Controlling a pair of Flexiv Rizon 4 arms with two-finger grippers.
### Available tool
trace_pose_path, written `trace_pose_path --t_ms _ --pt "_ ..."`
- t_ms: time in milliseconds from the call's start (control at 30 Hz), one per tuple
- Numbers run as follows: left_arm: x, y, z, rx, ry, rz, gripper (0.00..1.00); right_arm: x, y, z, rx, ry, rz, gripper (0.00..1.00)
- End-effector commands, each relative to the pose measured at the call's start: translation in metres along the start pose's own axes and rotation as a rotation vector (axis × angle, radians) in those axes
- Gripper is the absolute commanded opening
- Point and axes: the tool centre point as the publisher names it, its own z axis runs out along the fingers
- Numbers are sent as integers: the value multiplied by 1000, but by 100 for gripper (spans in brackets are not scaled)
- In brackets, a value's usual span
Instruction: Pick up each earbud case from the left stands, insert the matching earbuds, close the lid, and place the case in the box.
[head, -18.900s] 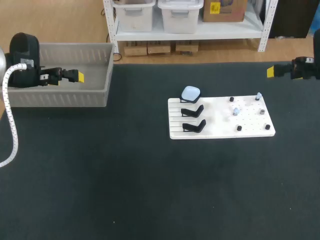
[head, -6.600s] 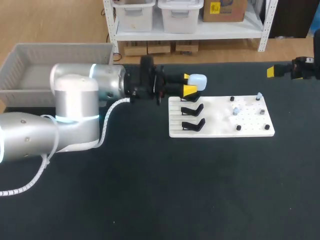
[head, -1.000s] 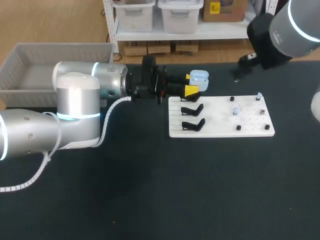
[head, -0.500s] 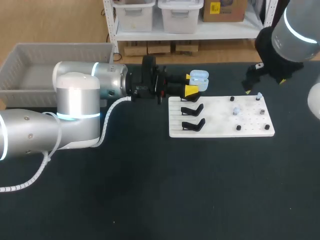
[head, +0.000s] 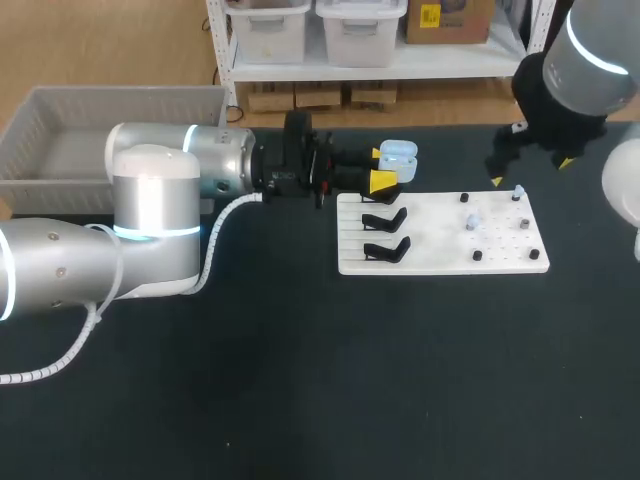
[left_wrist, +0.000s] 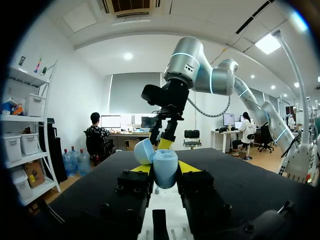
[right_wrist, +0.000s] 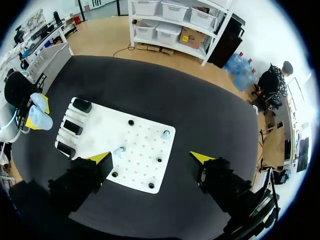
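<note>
The board (head: 440, 235) lies right of the middle of our table (head: 300, 380), and the box (head: 120, 105) sits far off at the rear left. Three stands (head: 385, 222) line the board's left side, with the earbuds (head: 470, 223) on its right half. Our left gripper (head: 381, 167) grips the earbud case (head: 398, 160) just behind the board's rear left corner, while our right gripper (right_wrist: 151, 157) hangs above the board's right half.

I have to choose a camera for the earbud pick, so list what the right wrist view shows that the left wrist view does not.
Right wrist view only: the right gripper, fingers wide open, over the whole white board, with its three empty black stands and two pale earbuds on it.
Left wrist view only: a close look at the left gripper shut on the earbud case, lid open, and the right arm rising ahead.
Both: the earbud case, held in the left gripper, and part of the white board.
</note>
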Motion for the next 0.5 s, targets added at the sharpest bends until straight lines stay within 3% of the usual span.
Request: trace_pose_path --t_ms 33,233,267,500 --pt "3 1 0 2 -6 -1 0 1 0 0 1 -2 0 100" --pt "3 1 0 2 -6 -1 0 1 0 0 1 -2 0 100" --pt "3 1 0 2 -6 -1 0 -1 -1 3 32 -8 -8 100" --pt "3 1 0 2 -6 -1 0 -8 -10 22 104 80 -78 100"
